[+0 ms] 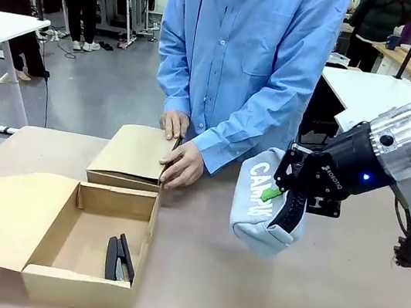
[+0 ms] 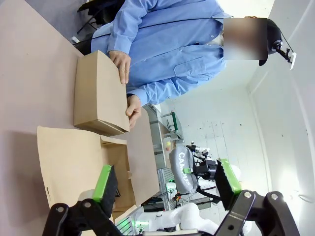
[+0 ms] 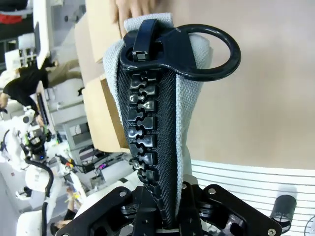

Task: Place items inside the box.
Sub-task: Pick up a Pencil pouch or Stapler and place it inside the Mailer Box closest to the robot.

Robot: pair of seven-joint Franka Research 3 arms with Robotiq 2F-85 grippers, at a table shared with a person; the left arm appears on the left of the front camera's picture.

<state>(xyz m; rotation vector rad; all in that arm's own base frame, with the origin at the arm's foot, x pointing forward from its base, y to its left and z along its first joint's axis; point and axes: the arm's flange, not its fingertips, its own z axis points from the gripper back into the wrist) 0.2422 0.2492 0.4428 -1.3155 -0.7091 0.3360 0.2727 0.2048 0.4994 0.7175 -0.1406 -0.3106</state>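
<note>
Grey "CAMPUS" pouch [image 1: 259,209] hangs over the bench [image 1: 283,307] right of the box [image 1: 78,290], pinched by the right hand [image 1: 282,201]; left hand [image 2: 166,181] is spread; the box holds a black stapler [image 1: 120,258], so packing seems barely begun

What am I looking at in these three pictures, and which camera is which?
The front picture looks across the table at a person in a blue shirt. The arm from the right ends in the robot's right hand, shut on a grey pouch lettered CAMPUS. The black-zip close-up is that hand's own wrist camera. The sideways picture comes from the wrist of the left hand, open and empty. On the table: an open cardboard box with a black stapler inside. The person's hands rest on a second cardboard box.
</note>
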